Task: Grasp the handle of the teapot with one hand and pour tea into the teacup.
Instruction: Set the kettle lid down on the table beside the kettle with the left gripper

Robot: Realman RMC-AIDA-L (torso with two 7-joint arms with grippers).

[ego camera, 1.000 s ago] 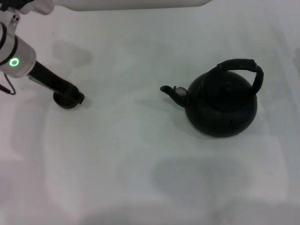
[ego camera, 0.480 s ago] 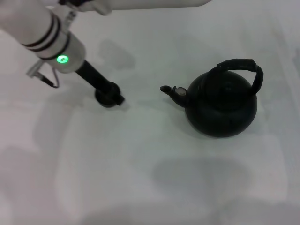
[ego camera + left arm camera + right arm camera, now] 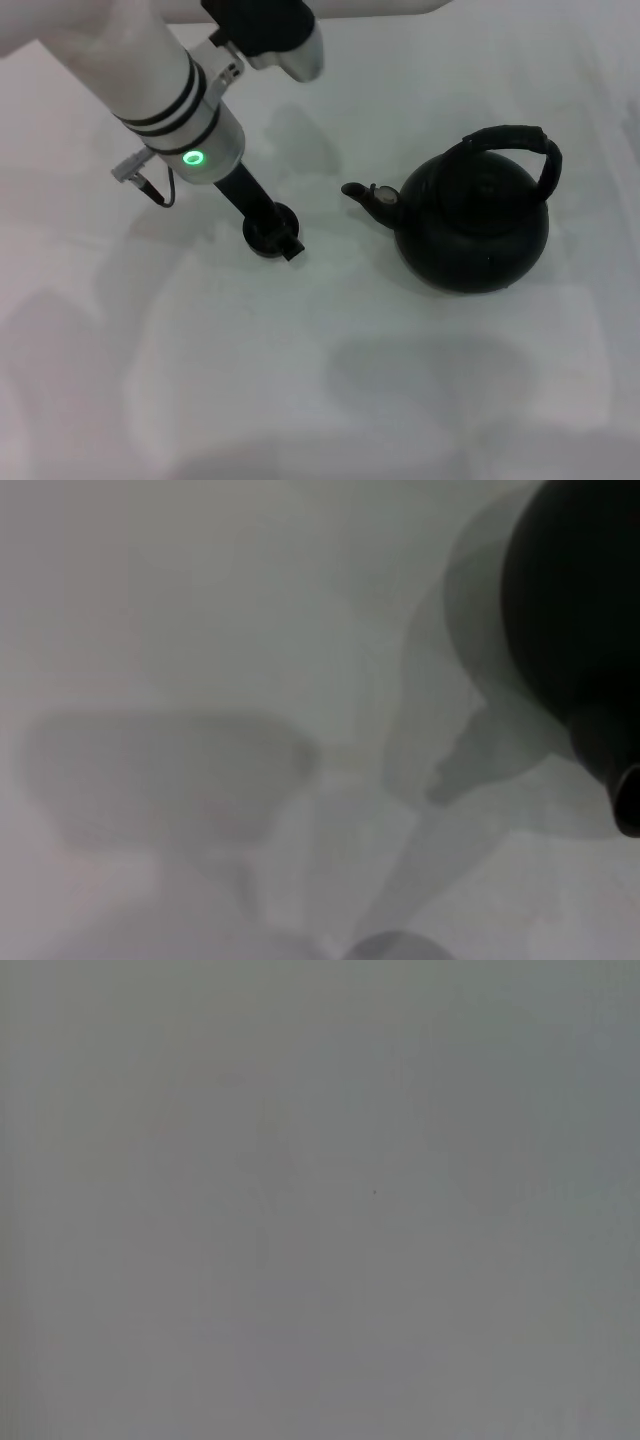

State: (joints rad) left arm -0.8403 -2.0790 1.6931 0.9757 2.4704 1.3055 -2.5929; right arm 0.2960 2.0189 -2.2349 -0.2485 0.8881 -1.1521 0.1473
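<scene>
Head view shows the left gripper [image 3: 275, 236] clenched on the teacup [image 3: 268, 230], a small round black bowl, near the middle of the white table [image 3: 300, 400], just off the spout. Pouring is not begun: the teapot [image 3: 472, 225], matte black and bulbous, sits toward the right edge, its arched wrapped handle [image 3: 510, 140] untouched. No right gripper shows.

Left arm and teacup: position change

The left gripper [image 3: 272, 232], closed on the teacup [image 3: 268, 231], moves rightward across the white table [image 3: 300, 380] from the far left edge to a spot near the teapot [image 3: 473, 222] spout (cup travels with it throughout).
</scene>
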